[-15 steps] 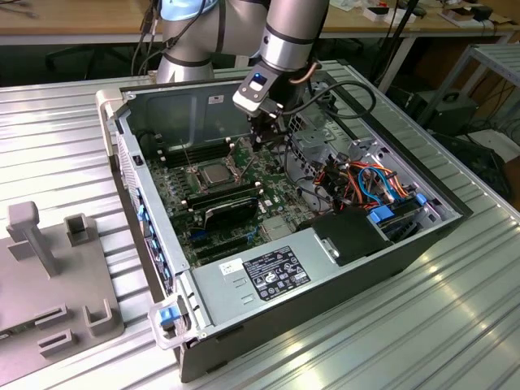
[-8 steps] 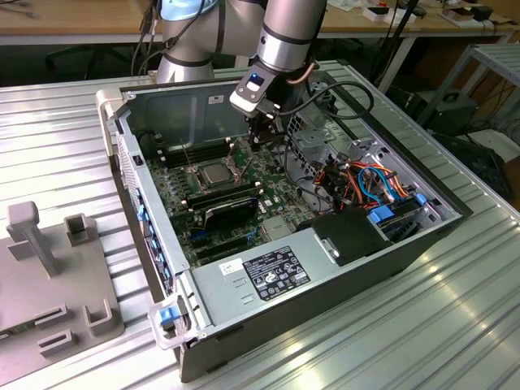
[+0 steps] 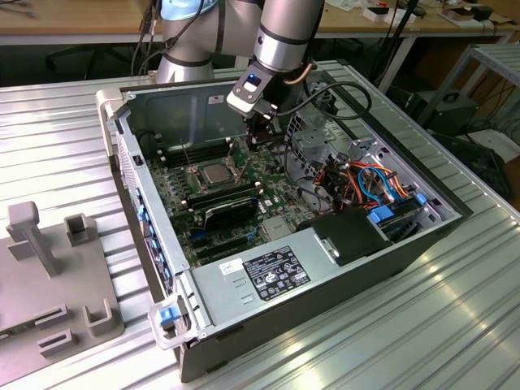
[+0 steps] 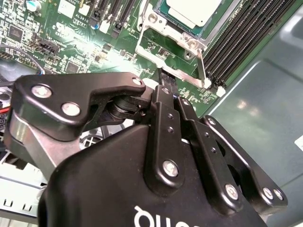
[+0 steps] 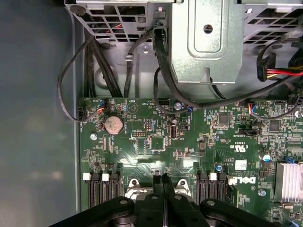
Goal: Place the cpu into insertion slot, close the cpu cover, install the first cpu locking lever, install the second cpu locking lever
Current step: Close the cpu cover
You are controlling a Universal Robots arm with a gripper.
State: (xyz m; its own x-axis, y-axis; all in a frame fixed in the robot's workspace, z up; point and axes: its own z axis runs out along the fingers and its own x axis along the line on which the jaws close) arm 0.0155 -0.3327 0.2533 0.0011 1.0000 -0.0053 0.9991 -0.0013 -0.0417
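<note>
Here, cpu [image 3: 215,172] in insertion slot [image 3: 199,175] inside computer case [image 3: 357,280]; end effector [image 5: 163,178] narrow, fingertips [image 5: 158,184] together.

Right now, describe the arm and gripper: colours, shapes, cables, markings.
The arm is a silver-grey tube with a pale blue joint cap; a black cable loops from its wrist. The gripper is black: jointed link bars with silver bolts, slim fingers, white lettering on its body.
</note>
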